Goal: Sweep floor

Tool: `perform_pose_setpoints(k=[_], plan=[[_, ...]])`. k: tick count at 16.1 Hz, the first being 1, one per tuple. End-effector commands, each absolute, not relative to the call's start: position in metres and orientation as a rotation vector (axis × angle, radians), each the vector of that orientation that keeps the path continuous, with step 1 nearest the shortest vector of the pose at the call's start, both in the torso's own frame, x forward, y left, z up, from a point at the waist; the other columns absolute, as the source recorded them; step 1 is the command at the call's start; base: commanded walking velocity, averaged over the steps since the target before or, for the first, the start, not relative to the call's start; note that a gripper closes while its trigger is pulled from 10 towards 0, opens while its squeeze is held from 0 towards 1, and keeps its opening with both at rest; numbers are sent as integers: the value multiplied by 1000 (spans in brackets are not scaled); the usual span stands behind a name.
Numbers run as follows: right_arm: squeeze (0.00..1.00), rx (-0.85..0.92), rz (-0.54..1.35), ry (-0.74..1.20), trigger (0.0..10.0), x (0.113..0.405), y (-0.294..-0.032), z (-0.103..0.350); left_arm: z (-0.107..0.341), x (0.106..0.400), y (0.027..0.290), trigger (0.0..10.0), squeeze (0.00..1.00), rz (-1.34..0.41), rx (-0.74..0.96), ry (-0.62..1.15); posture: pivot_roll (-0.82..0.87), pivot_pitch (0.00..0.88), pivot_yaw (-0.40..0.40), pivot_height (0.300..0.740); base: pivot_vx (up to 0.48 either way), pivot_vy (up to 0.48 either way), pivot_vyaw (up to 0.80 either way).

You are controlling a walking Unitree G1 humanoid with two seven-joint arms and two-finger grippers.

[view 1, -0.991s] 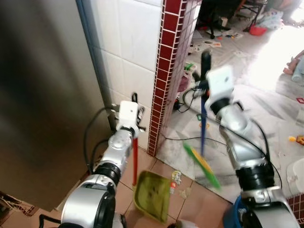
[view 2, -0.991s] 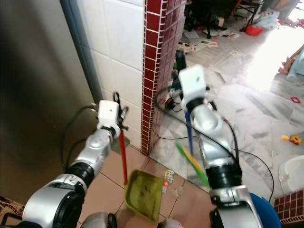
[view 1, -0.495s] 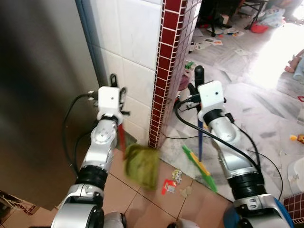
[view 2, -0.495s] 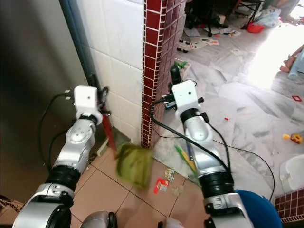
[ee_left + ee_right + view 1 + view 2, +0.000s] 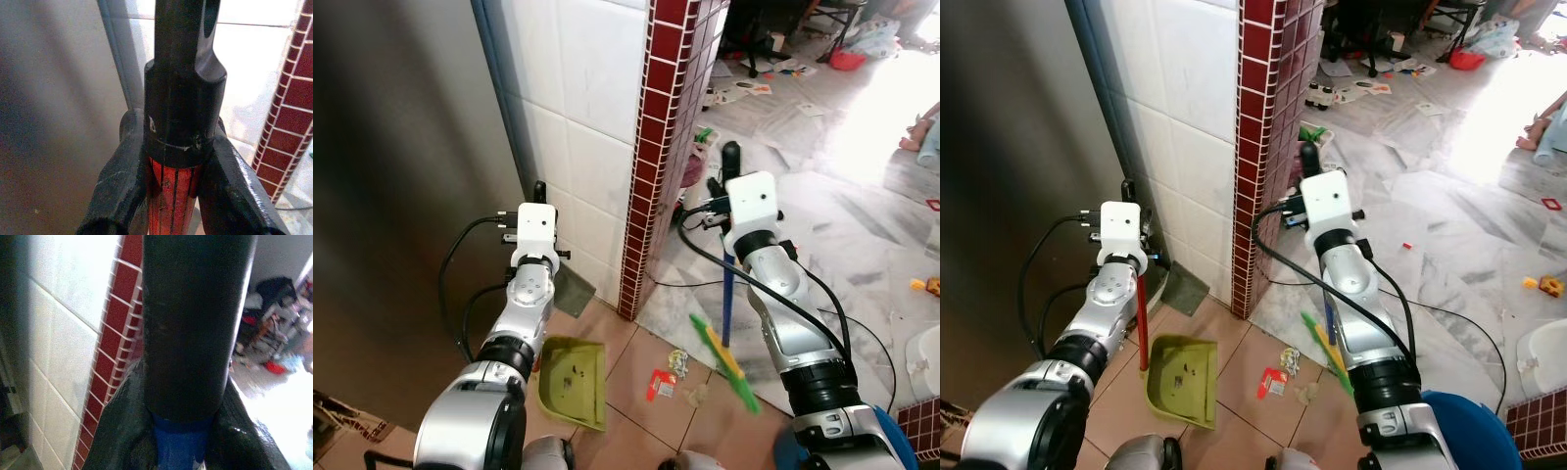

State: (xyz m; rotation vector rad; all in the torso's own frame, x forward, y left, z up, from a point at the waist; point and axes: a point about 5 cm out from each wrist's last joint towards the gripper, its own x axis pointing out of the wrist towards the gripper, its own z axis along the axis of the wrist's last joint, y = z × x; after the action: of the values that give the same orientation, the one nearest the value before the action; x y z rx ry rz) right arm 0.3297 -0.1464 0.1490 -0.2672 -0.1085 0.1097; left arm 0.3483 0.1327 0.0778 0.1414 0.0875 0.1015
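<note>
My left gripper [image 5: 538,193] is shut on the black-capped red handle [image 5: 175,191] of a green dustpan [image 5: 573,377]. The pan sits low on the brown tiles by the white wall. My right gripper [image 5: 732,162] is shut on the black grip of a blue broom handle [image 5: 181,445]. The green and yellow broom head [image 5: 724,360] hangs slanted near the floor, right of the pan. A red wrapper [image 5: 658,384] and small crumpled scraps [image 5: 677,362] lie between pan and broom head.
A red-tiled pillar [image 5: 661,147] and white tiled wall [image 5: 587,88] stand ahead, a dark steel surface [image 5: 401,196] on the left. Black cables [image 5: 695,279] cross the marble floor. A blue bucket [image 5: 1469,431] is at my right foot. Clutter litters the far room.
The dustpan has swung left to the tiles beside the wall. The broom head stays close to where it was, right of the litter.
</note>
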Motion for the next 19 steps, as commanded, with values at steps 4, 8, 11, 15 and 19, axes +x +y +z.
perform_pose_setpoints(k=[4, 8, 11, 15, 19], plan=[[0, -130, 31, -54, 10000, 330, -155, 149, 72, 347, 129, 10000, 0, 143, 63, 121, -198, 0, -27, 740, 0, 0, 0], [0, -59, 24, -24, 10000, 332, -148, 149, 66, 345, 120, 10000, 0, 110, -6, 157, -198, 0, -29, 740, 0, 0, 0], [0, 70, -11, 21, 10000, 333, -146, 146, 62, 343, 111, 10000, 0, 51, -2, 178, -204, 0, -28, 740, 0, 0, 0], [0, 246, -5, 42, 10000, 339, -138, 160, 60, 342, 109, 10000, 0, 34, 3, 197, -211, 0, -23, 740, 0, 0, 0], [0, 223, 173, -114, 10000, 343, -118, 206, 58, 342, 108, 10000, 0, 14, -2, 207, -212, 0, -20, 740, 0, 0, 0]])
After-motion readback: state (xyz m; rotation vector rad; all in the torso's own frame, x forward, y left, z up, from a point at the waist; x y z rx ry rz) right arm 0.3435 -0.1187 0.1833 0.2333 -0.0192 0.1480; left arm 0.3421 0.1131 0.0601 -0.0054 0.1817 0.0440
